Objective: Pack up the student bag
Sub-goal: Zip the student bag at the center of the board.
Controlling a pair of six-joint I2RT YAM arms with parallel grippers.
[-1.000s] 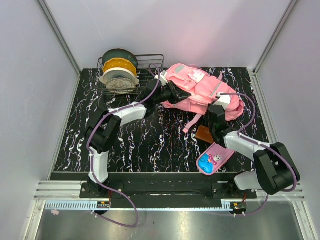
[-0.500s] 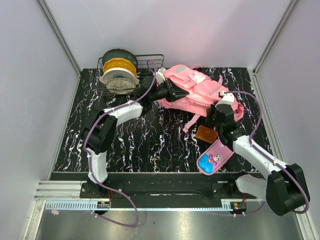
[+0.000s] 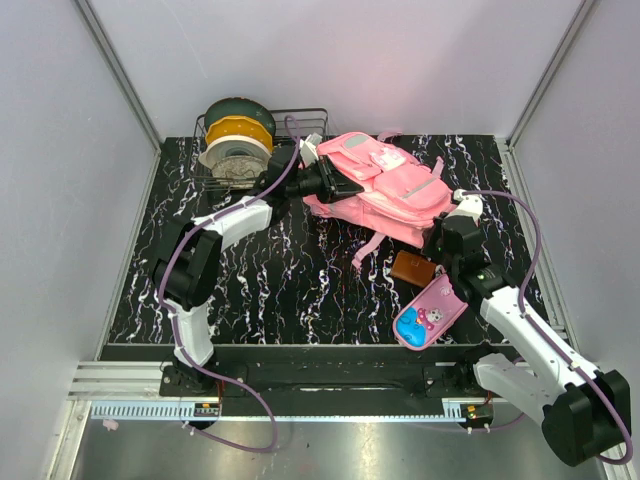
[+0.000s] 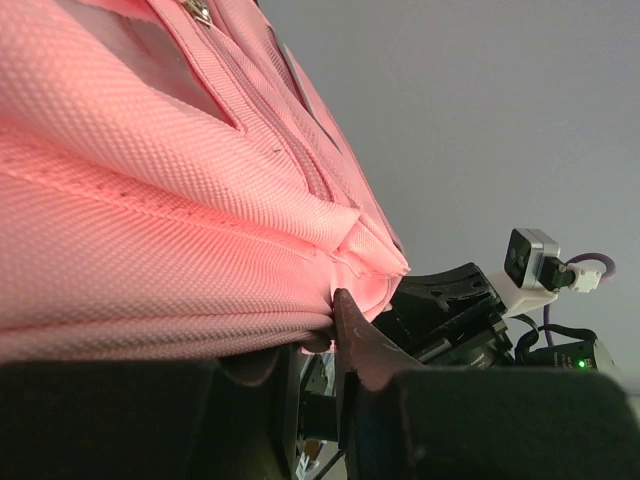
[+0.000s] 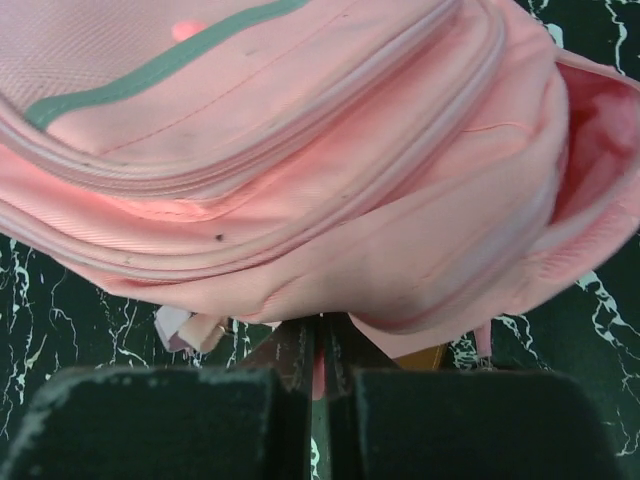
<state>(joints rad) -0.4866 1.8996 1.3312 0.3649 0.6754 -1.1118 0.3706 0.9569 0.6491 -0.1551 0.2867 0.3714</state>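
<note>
Clamping the student bag's (image 3: 392,180) opposite ends, left gripper (image 3: 352,190) faces right gripper (image 3: 434,235).

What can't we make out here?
- Student bag contents: its fabric covers them in all three views.
- Right hand, right wrist view: a pink sliver in its shut jaws; strap or zipper tab, too little shows.

Pink student bag (image 3: 390,185) with a grey stripe; black, white-veined table (image 3: 270,290).
</note>
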